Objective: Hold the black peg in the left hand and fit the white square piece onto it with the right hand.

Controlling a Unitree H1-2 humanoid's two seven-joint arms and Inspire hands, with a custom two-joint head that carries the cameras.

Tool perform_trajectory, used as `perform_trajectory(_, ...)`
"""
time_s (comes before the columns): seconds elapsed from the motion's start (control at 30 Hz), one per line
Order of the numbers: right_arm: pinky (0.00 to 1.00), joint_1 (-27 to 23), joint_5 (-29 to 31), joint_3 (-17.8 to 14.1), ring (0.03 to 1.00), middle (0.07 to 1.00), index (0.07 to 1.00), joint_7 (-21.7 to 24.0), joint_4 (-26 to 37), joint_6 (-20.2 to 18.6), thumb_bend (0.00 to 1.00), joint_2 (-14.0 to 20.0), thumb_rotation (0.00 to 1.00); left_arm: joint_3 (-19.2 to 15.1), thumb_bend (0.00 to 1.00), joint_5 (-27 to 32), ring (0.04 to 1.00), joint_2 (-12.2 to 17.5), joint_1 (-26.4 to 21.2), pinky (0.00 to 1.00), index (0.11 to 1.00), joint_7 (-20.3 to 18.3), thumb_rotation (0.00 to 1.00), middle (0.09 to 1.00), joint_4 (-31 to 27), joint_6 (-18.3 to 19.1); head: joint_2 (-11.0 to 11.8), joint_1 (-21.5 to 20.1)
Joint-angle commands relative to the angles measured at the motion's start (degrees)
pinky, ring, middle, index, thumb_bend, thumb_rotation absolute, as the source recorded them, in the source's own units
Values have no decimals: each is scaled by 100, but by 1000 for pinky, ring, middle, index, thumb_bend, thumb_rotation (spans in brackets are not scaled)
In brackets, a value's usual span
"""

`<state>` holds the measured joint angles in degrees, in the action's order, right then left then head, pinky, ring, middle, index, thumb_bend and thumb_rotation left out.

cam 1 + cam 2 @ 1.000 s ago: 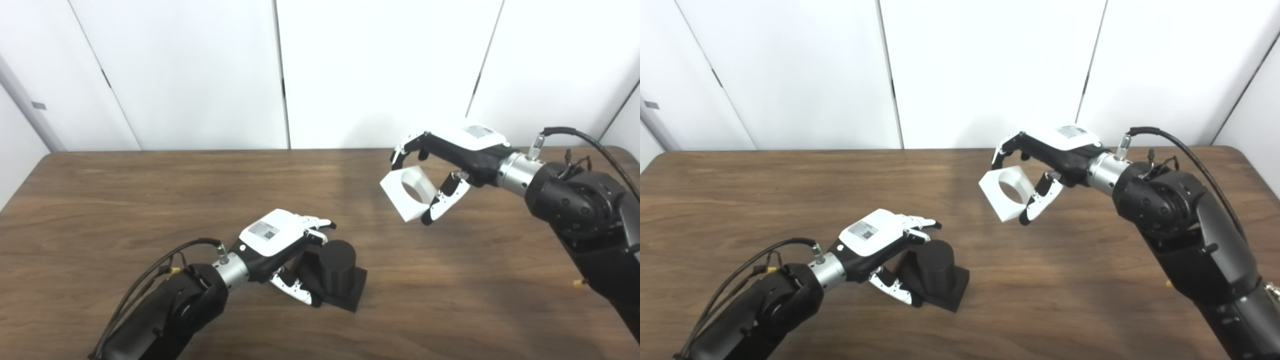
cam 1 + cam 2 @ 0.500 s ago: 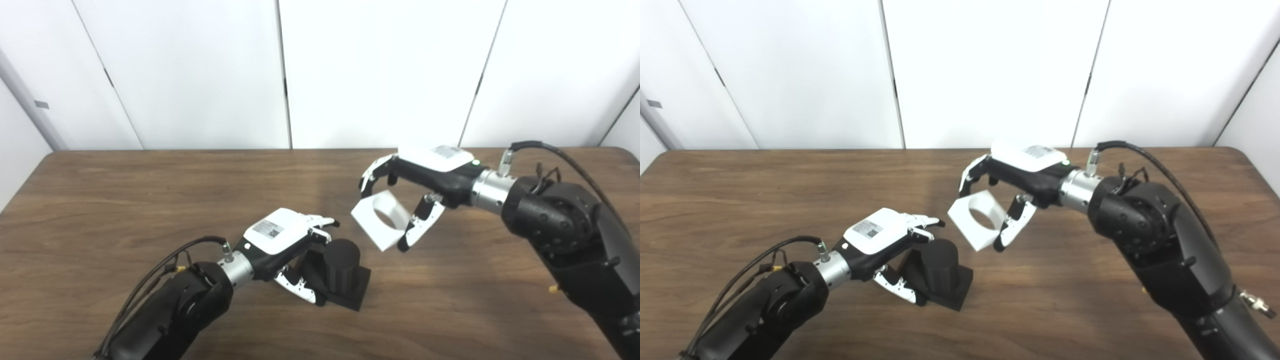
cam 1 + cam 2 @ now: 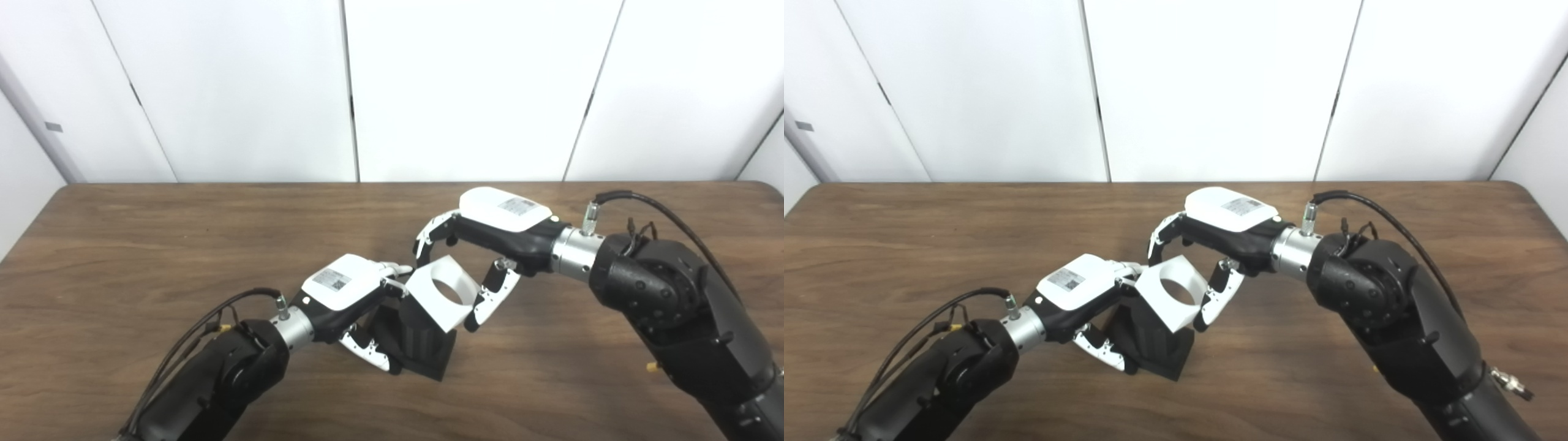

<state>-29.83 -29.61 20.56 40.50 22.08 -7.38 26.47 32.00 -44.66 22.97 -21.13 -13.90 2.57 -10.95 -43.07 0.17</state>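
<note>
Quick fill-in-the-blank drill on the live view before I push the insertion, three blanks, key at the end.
1. The white square piece is held by the ____ hand.
2. The left hand grips the ____ peg.
3. The hole through the white piece is ____ in shape.
4. The peg's base rests on the ____ table.

Missing words: right; black; round; wooden

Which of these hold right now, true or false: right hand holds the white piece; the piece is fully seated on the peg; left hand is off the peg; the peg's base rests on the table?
1. The right hand holds the white square piece. True.
2. The piece is fully seated on the black peg. False: it is tilted at the peg's top.
3. The left hand is off the peg. False: it grips the peg.
4. The peg's base rests on the table. True.
</note>
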Motion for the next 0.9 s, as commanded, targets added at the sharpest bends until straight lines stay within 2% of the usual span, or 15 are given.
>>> perform_trajectory(0.0, 656, -176, 4, -44, 763, 739, 478, -94, 128, 98, 523, -53, 133, 266, 523, -416, 890, -21, 137, 840, 491, -388, 71, 915, 163, 133, -5, 11)
perform_trajectory(0.87, 666, -146, -47, 201, 766, 744, 477, -158, -294, 309, 522, -303, 132, 279, 523, -390, 901, -55, 146, 854, 492, -392, 72, 924, 46, 241, -47, 120)
